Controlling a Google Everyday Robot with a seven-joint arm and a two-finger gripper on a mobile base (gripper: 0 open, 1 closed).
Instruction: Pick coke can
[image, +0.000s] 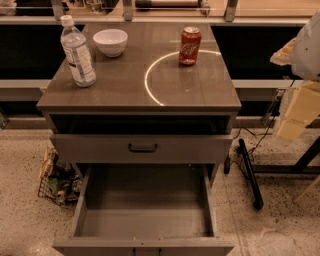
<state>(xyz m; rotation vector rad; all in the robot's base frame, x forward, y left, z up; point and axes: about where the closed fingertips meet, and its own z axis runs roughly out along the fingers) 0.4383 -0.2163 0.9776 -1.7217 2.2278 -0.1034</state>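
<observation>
The coke can (190, 46) is a small red-orange can with white script and a silver top. It stands upright at the back right of the grey cabinet top (190, 87), on a bright ring-shaped reflection. My gripper (294, 117) hangs at the right edge of the view, to the right of the cabinet and well apart from the can. It holds nothing that I can see.
A clear plastic water bottle (77, 52) stands at the left of the top, with a white bowl (110, 42) behind it. The bottom drawer (145, 210) is pulled out; the upper drawer (142, 148) is closed. A wire basket of items (57, 180) sits on the floor at left. Cables and a black bar (250, 172) lie at right.
</observation>
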